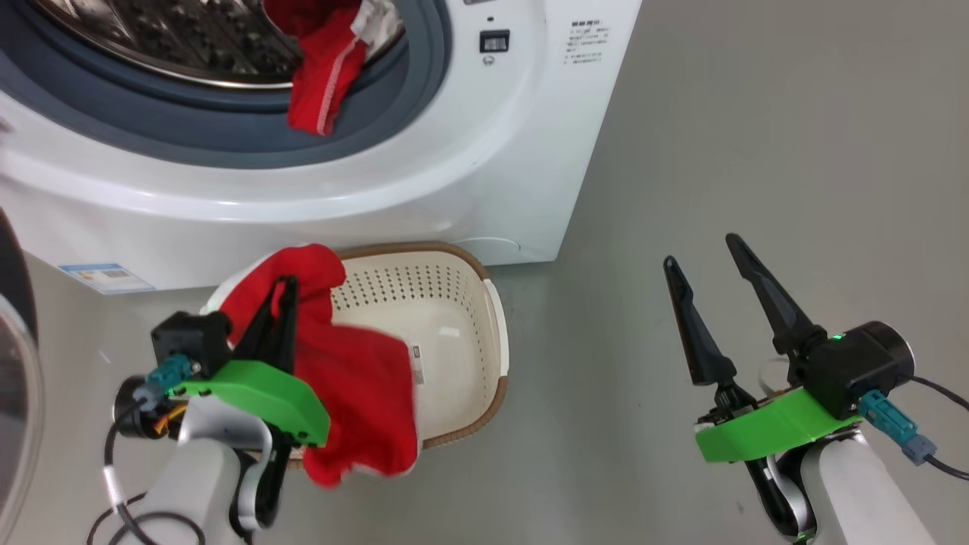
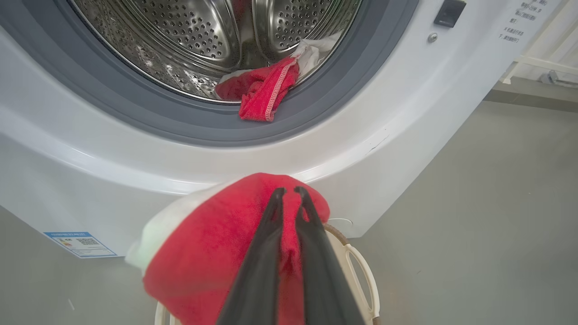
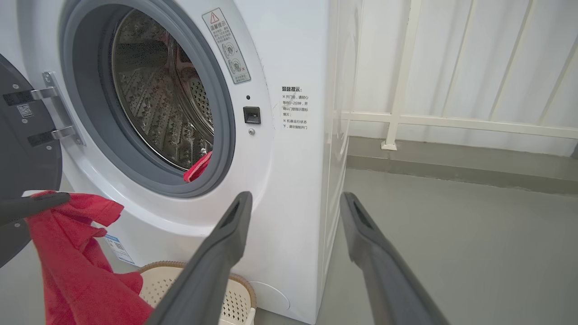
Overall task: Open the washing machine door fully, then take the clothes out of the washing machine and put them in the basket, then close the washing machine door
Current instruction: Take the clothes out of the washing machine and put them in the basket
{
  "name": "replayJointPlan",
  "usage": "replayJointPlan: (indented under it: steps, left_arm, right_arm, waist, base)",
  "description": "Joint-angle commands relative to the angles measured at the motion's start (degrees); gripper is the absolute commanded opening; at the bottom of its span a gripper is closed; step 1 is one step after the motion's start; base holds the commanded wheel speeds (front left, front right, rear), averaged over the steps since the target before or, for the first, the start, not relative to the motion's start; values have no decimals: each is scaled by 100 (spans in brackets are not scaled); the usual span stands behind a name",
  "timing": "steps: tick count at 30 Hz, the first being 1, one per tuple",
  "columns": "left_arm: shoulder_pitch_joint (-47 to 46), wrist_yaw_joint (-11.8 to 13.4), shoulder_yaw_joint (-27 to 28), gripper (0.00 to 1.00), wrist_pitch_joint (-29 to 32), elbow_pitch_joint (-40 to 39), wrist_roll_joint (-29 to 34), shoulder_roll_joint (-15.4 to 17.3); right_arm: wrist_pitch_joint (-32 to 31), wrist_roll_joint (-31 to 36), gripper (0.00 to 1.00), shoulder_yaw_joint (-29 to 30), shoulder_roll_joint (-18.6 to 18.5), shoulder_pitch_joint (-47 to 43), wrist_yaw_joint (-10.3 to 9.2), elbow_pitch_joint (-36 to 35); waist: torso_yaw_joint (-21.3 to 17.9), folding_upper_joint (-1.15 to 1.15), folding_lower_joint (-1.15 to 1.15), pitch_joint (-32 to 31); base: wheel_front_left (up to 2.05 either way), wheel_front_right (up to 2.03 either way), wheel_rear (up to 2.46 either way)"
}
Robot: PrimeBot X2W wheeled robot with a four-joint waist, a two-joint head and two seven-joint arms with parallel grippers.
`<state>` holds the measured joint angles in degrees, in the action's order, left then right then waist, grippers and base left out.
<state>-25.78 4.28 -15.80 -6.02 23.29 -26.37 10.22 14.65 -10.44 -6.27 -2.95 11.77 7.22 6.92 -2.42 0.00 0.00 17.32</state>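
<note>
Fingers of the left gripper [image 1: 281,286] are pressed together on a red garment [image 1: 356,378], pinching it near its top fold. From that pinch the cloth hangs straight down, its long axis vertical, a white edge showing on the side away from the right arm. Directly beneath the gripper sits the basket [image 1: 454,257], its open top facing up. The garment's lower end falls over the basket's near rim; whether it touches the bottom cannot be told.

Well off to the right of that gripper, the right gripper [image 1: 702,251] hangs over bare floor [image 1: 757,151] with its fingers spread wide and nothing between them.

Just beyond the left fingertips stands the washing machine [image 1: 454,174], a blue label [image 1: 106,276] low on its front. Higher and further on, a second red garment [image 1: 325,83] lies in the mouth of the drum [image 1: 189,38] — one red tongue with white stitching drapes out over the grey gasket [image 1: 227,129], pointing down and outward.

Left of the left gripper the washing machine door [image 3: 22,153] stands swung open on its hinges.
</note>
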Motion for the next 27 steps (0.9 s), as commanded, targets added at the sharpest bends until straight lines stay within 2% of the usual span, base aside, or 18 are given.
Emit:
replayJointPlan:
  steps: [1, 16, 27]
  left_arm:
    - [-305, -72, 170, 0, -104, 147, -50, 100]
    - [-1529, -521, 86, 0, -162, 2974, -244, -90]
    - [-2148, -707, 43, 0, 268, 4288, -369, -106]
  right_arm:
    - [35, -15, 100, -126, 7, 175, 26, -173]
    - [35, -125, 100, -203, 7, 500, 26, -278]
    - [35, -265, 100, -223, 7, 631, 26, -291]
  waist:
    - [-102, 0, 0, 197]
    - [-499, 0, 0, 1054]
    - [-789, 0, 0, 1542]
  base:
    - [0, 0, 0]
    - [0, 0, 0]
    - [0, 0, 0]
